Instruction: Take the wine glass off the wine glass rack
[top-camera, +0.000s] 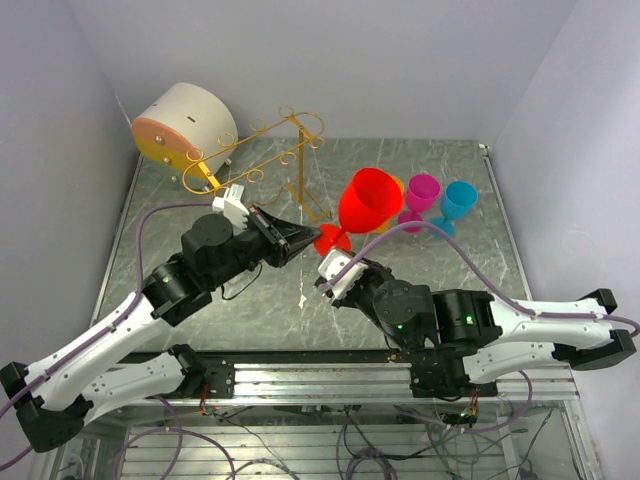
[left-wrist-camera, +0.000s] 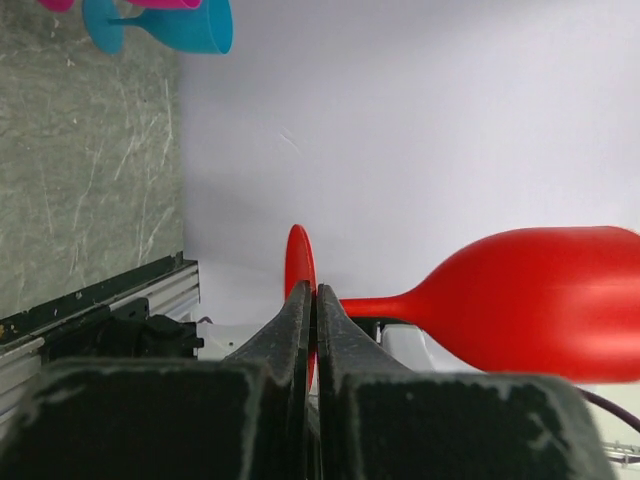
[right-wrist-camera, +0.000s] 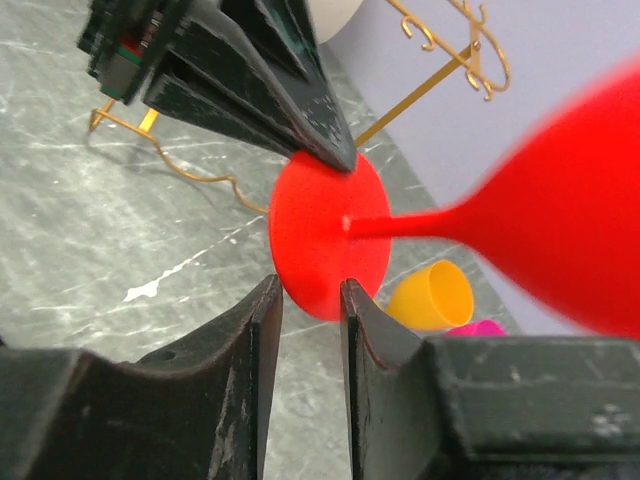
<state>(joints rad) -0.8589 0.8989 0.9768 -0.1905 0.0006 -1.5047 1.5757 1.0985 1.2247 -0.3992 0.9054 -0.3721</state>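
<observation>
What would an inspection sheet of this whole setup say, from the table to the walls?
Surface: grey marbled table, arms bolted at its near edge.
Job's things: red glass is off the rack, held in the air and tipped sideways; gold rack stands back left, no glass seen on it.
Clutter: cream drum beside the rack; pink glass, blue glass and orange cup back right.
Grippers: left gripper shut on the red glass's foot; right gripper open, right by the foot's rim.
Cables: a purple cable loops over each arm; loose wiring under the front edge.
Surroundings: plain white walls; nothing else seen.
</observation>
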